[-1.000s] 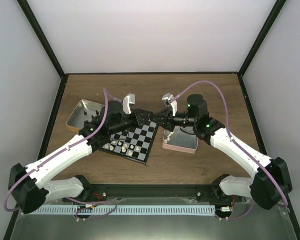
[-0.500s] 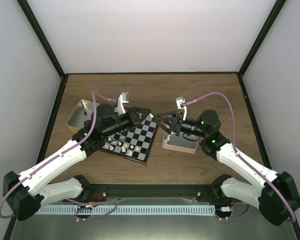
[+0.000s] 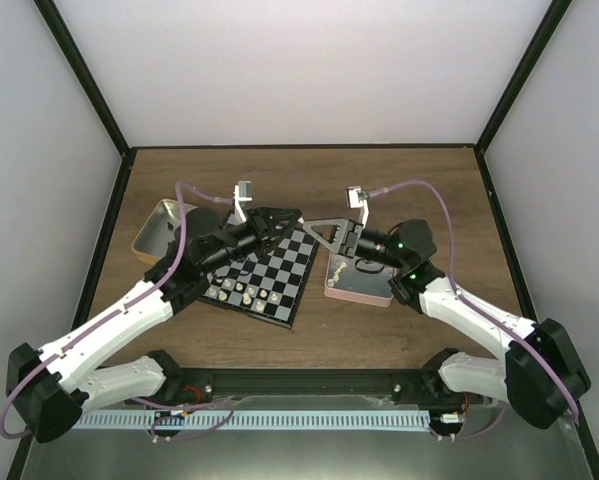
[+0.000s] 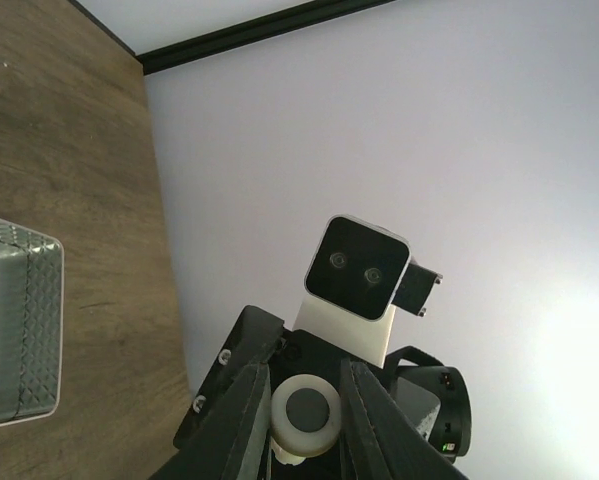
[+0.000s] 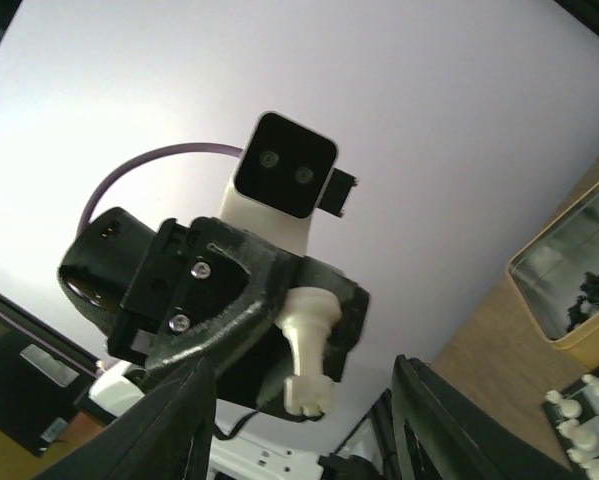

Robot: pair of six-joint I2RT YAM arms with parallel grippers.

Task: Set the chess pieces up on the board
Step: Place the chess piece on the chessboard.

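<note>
From above, your left end effector (image 3: 289, 218) and right end effector (image 3: 315, 226) are facing each other, nearly tip to tip, with the board's (image 3: 269, 272) far corner lying just below them. On the left wrist, its fingers (image 4: 241, 420) are clenching a cream-white chess piece (image 4: 309, 412). On the right wrist, its fingers (image 5: 187, 410) are standing spread, released, with that piece (image 5: 305, 345) sitting ahead of them.

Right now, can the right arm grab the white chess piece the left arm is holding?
Probably yes. The white chess piece sits pinched in the left fingers, right in front of the right fingers, which stand open with nothing between.
</note>
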